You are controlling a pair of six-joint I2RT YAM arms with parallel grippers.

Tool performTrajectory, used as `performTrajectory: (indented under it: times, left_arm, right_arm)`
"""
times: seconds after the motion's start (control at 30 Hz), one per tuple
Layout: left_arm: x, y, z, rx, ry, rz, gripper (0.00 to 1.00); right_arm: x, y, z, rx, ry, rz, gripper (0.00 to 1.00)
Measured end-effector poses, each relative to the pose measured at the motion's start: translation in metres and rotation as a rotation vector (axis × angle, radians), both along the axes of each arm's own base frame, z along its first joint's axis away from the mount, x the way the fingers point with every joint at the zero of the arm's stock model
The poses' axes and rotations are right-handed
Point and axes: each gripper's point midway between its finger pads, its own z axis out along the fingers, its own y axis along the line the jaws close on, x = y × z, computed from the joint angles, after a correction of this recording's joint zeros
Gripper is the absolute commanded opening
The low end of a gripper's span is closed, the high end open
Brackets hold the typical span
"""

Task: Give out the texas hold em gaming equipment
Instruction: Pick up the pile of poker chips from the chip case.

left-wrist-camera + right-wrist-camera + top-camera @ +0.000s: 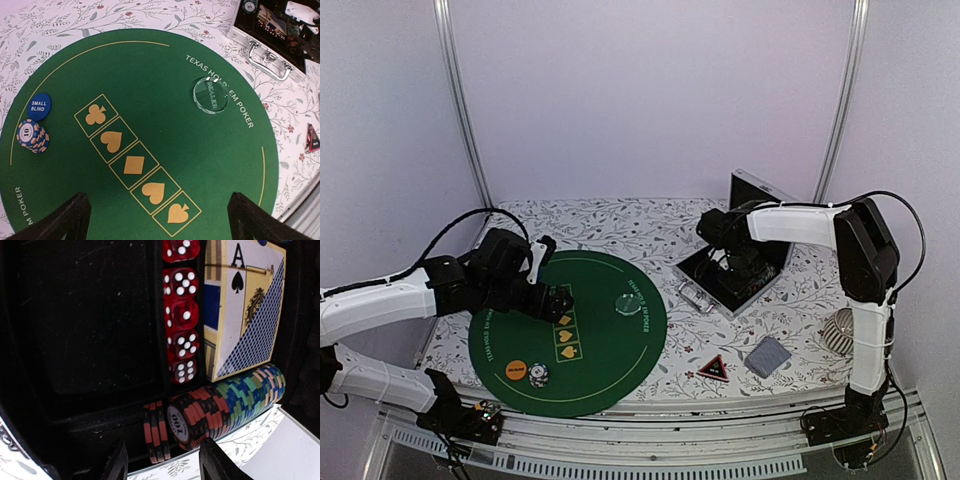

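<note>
Closest to the right wrist camera, a row of striped poker chips (225, 400) lies on edge in the open case (735, 275), beside red dice (182, 315) and a boxed deck (245, 310) showing an ace of spades. The right gripper (165, 462) hangs just over that row with its fingers spread, probably lined up to lift out another stack, since most chips are not yet dealt out. On the green felt mat (600, 370) a small chip stack (32, 136) sits touching or just beside the small-blind disc (38, 106) near the rim, a placing that seems to mark one player's seat. A clear dealer disc (211, 95) rests on the mat's lettering, well apart from them. The left gripper (160, 225) hovers above the row of suit boxes, fingers wide and holding nothing. Off the mat, a red-black triangle token (712, 368) and grey-blue-backed cards (768, 355) lie on the flowered cloth, apparently waiting their turn, with a white ribbed cup (840, 330) beyond
</note>
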Motion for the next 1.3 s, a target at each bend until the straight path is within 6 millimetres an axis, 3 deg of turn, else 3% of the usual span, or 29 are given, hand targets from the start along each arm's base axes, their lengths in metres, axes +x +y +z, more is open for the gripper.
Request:
performTrajectory:
  times: [0.4,1.3]
  left_arm:
    - [-0.0006,-0.0028,-0.0016,-0.009,0.006,-0.013,0.98]
    - [-0.0015,-0.0019,-0.0076,0.001,0.01,-0.019,0.98]
  right_arm:
    - [0.007,-0.0012,0.0037,-0.025,-0.018,0.0,0.58]
    - [0.001,0.0044,-0.0027,-0.014,-0.01,0.001,0.47]
